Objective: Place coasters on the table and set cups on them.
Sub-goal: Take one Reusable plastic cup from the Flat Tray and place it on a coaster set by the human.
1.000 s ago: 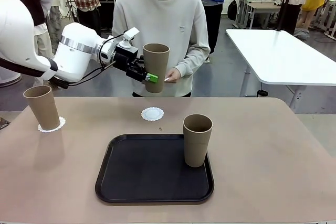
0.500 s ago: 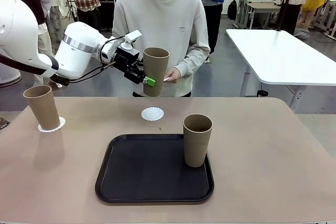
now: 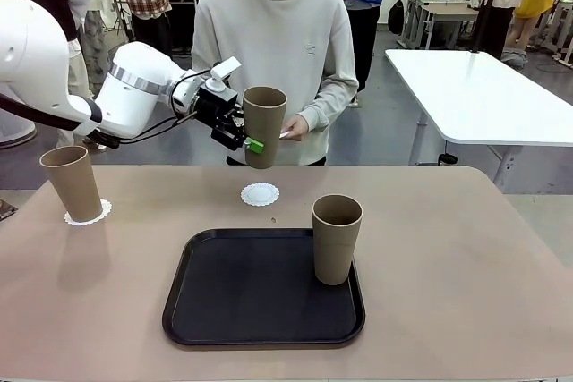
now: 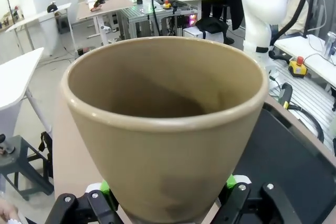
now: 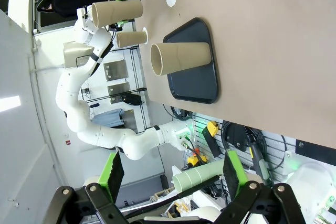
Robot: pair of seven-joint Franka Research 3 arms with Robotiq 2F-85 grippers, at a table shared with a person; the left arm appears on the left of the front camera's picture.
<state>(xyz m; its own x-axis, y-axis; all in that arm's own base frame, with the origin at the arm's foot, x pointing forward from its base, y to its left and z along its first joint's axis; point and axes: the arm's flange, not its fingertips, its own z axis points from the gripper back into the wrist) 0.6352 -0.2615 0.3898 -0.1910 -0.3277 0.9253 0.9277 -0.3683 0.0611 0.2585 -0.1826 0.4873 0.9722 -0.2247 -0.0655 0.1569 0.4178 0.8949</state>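
My left gripper (image 3: pixel 248 139) is shut on the lower part of a tan cup (image 3: pixel 264 125) and holds it upright in the air, above a bare white coaster (image 3: pixel 260 194) on the table (image 3: pixel 448 266). In the left wrist view this cup (image 4: pixel 165 124) rises between my green pads (image 4: pixel 229 182). A second cup (image 3: pixel 72 183) stands on a coaster (image 3: pixel 89 215) at the far left. The third cup (image 3: pixel 337 239) stands in the black tray (image 3: pixel 233 297). My right gripper (image 5: pixel 173 182) is open and holds nothing, well off the table (image 5: pixel 273 45).
A person stands at the far edge right behind the held cup, one hand (image 3: pixel 294 128) holding something small and white. A white table (image 3: pixel 483 96) stands at the back right. The tabletop to the right of the tray is bare.
My left gripper has lowered the held cup a little toward the coaster in the middle. Nothing else has moved.
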